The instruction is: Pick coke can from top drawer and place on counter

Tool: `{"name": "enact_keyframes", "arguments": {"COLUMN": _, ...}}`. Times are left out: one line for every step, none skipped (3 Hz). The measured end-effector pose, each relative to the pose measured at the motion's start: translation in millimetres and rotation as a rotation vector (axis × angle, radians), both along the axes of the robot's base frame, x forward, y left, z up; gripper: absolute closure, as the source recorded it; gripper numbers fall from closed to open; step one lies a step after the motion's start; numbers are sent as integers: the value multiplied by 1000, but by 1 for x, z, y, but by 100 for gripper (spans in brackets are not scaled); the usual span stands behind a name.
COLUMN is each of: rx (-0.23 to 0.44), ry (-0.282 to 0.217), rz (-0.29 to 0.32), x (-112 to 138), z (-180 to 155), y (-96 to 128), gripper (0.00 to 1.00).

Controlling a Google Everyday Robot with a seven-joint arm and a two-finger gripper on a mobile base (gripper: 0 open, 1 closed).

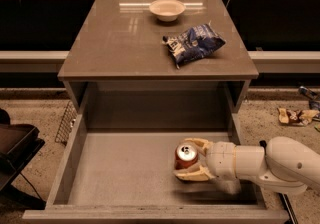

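The coke can (186,155), orange-red with a silver top, stands upright on the floor of the open top drawer (125,170), right of its middle. My gripper (191,159) reaches in from the right, low in the drawer. Its two cream fingers (196,174) lie on either side of the can. The white arm (265,164) runs off to the right edge. The counter (120,43) is the glossy grey-brown slab above the drawer.
A blue-and-white chip bag (194,44) lies on the right part of the counter. A pale bowl (167,9) stands at its back. A wire rack (66,123) leans left of the drawer. Litter (296,115) lies on the floor at the right.
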State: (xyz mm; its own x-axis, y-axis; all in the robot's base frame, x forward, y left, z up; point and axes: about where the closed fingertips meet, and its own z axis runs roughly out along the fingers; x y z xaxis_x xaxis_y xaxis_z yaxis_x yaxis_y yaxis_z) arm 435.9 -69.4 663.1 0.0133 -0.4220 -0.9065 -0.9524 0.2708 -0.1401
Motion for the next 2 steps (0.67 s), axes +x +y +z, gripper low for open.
{"name": "enact_keyframes", "arguments": {"rx": 1, "ry": 0, "rz": 3, "x": 0, "z": 0, "y": 2, "gripper": 63}}
{"name": "enact_keyframes", "arguments": {"rx": 1, "ry": 0, "rz": 8, "x": -1, "z": 0, "y": 4, "gripper": 95}}
